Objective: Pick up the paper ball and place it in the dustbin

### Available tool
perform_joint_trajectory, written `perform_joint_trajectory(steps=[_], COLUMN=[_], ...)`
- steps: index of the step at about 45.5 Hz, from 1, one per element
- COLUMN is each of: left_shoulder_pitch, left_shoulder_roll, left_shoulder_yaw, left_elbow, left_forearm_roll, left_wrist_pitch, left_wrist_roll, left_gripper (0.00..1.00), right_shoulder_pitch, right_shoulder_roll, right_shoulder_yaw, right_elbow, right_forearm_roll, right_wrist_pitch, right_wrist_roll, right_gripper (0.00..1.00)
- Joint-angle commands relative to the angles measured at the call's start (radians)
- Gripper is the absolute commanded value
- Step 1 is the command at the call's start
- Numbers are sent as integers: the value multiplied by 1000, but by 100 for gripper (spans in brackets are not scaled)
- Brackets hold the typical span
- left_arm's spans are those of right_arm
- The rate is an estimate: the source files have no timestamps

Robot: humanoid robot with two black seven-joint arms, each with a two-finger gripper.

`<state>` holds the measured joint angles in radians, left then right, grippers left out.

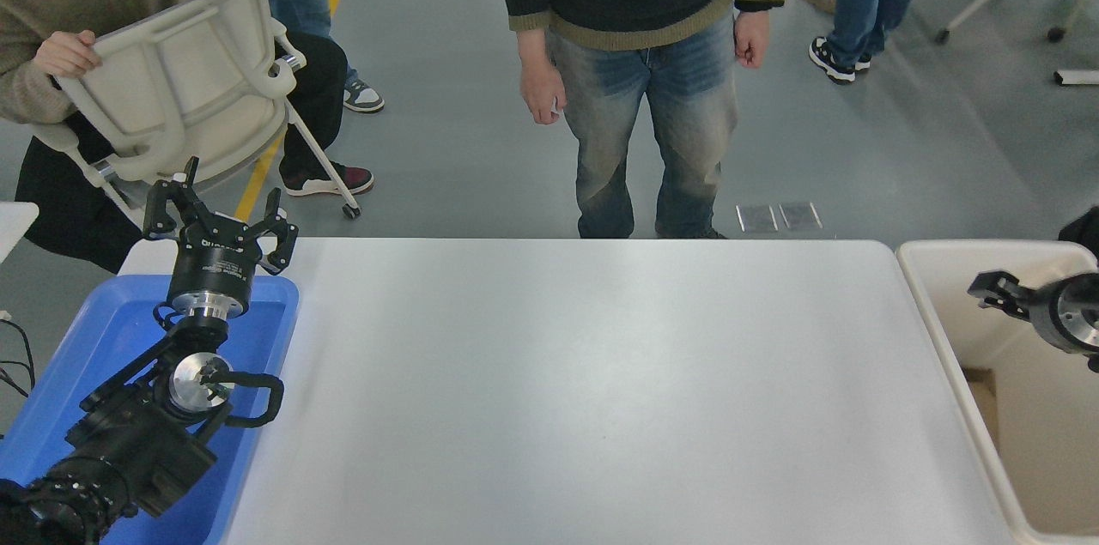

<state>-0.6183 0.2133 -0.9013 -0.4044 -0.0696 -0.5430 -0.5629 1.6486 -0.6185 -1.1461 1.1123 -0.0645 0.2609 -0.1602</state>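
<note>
- While the right hand [996,292] hangs over the dustbin [932,257], nothing shows between its fingers; only part of it is in frame, so whether they're apart or together I can't tell.
- Paper ball: not visible anywhere. Bench [584,390] top shows none, and the part of the bin interior in view shows none either. Likely it lies deeper in the bin, hidden by the arm or beyond the frame edge, but that's a guess.
- Risk: if the ball isn't actually inside, the task would read done when it's not. Can't confirm from here.
- Risk: the right hand is over the bin's far part, well above the rim; a low sideways sweep toward the bench could clip the rim and shove the bin.
- Right arm pose: enters from the right edge, hand pointing mostly down, angled somewhat left toward the bench, raised above the bin.
- Left hand [220,223] parked at lower left over the blue tray [103,330], pointing away, fingers spread apart, holding nothing.
- A person stands at the bench's far side, hands down, well apart from both arms.
</note>
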Motion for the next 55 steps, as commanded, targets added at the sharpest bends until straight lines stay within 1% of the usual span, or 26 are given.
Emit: perform_joint_trajectory(steps=[1, 4, 17, 25, 55], left_shoulder_pitch=[0, 0, 0, 0, 0], left_shoulder_roll=[0, 0, 0, 0, 0], left_shoulder_yaw=[-1, 1, 1, 1, -1], left_elbow=[-1, -1, -1, 1, -1], left_forearm_roll=[1, -1, -1, -1, 1], left_wrist_pitch=[0, 0, 0, 0, 0], left_wrist_roll=[0, 0, 0, 0, 0], left_gripper=[99, 99, 99, 99, 99], right_shoulder_pitch=[298, 348, 502, 551, 550], right_shoulder_roll=[72, 101, 189, 200, 203], right_shoulder_yaw=[-84, -86, -84, -81, -72], right_elbow=[92, 92, 132, 158, 155], right_forearm_roll=[0, -3, -3, -1, -1], right_wrist_pitch=[420, 524, 524, 524, 524], right_wrist_roll=[1, -1, -1, 1, -1], right_gripper=[100, 100, 100, 100, 100])
